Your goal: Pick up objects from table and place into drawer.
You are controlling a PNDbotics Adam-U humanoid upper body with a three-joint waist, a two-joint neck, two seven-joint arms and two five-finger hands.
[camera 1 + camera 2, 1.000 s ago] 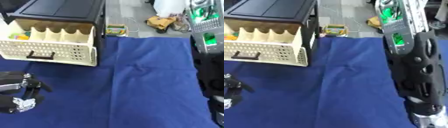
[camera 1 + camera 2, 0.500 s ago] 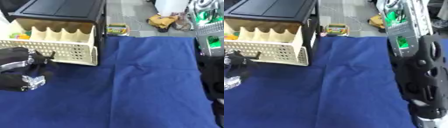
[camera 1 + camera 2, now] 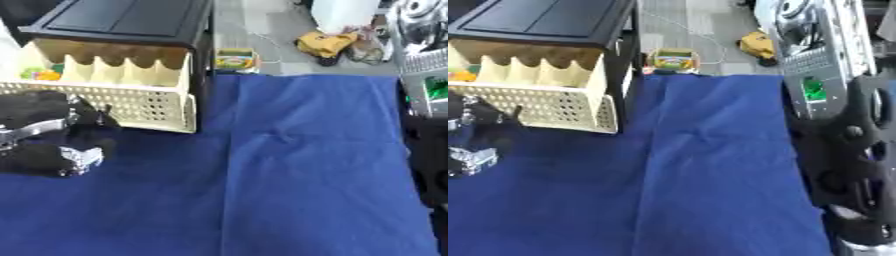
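The left robot hand [image 3: 48,132] is seen at the left edge of the frame, low against the front of the drawer [image 3: 105,100]. Its black fingers are blurred, and whether they are apart or closed on something cannot be told. A silver part of the robot hand shows just below the drawer front.

The drawer is a cream, perforated one, pulled out from a black cabinet [image 3: 122,22] in the upper left of the frame. Inside it, at the far left, small things in yellow, orange and green [image 3: 42,74] are lying; they cannot be made out further.

The tabletop is covered by a blue cloth [image 3: 289,165], creased down the middle. Beyond the cloth's far edge, a small colourful box [image 3: 236,58] is seen on the grey floor, and a yellow thing [image 3: 325,44] further right.

The right arm [image 3: 846,150], black with a silver panel, fills the right side of the right eye view; its robot hand is not shown.
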